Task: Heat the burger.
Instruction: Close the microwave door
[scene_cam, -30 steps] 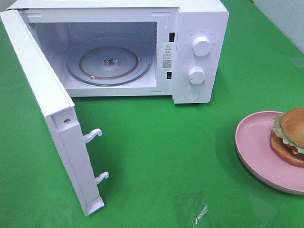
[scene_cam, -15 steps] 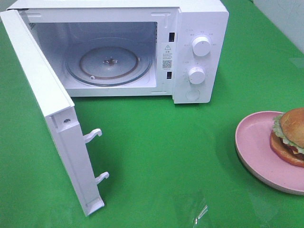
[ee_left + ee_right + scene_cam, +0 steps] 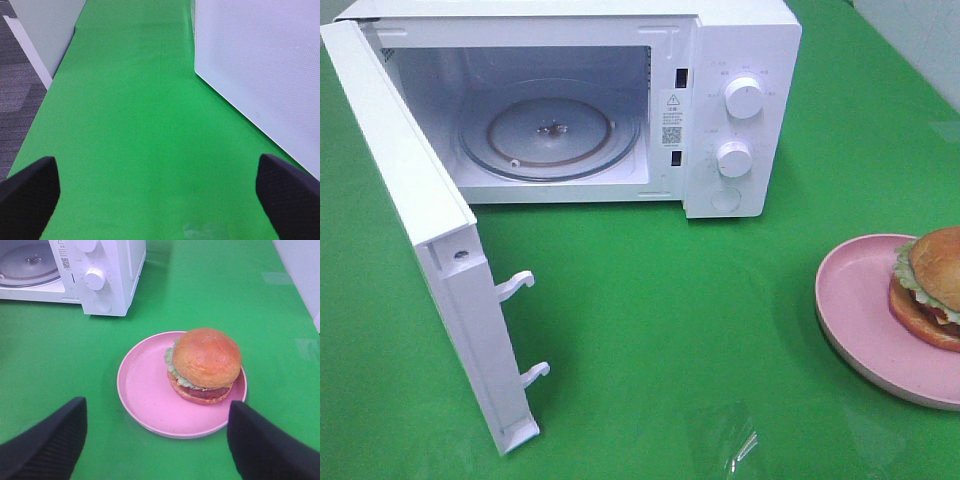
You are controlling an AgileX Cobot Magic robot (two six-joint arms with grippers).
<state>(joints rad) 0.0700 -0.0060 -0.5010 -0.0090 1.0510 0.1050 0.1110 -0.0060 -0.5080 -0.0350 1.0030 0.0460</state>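
A: Green tabletop (image 3: 720, 300), listed first: a plain green covering is seen across every view, with grey floor at its edge in the left wrist view.

B: Largest item on it?

A: White microwave (image 3: 735, 110), set at the far side. Its door (image 3: 430, 250) is swung fully open toward the left, two latch hooks showing on its edge. A glass turntable (image 3: 550, 135) is seen inside, bare. Two round dials (image 3: 744, 98) are stacked on the control panel.

B: Next entry?

A: Pink round plate (image 3: 150, 395), placed at the right edge of the table, well apart from the microwave. The burger (image 3: 205, 365) is recorded lying on it, toward the plate's right side: glossy bun, frilly lettuce, patty.

B: And the grippers?

A: Right gripper (image 3: 155, 445): jaws spread wide, nothing held, hovering near the plate, with plate and burger framed between the fingers. Left gripper (image 3: 160, 195): jaws spread fully, nothing between them, positioned over bare green cloth beside the outer face of the open door.
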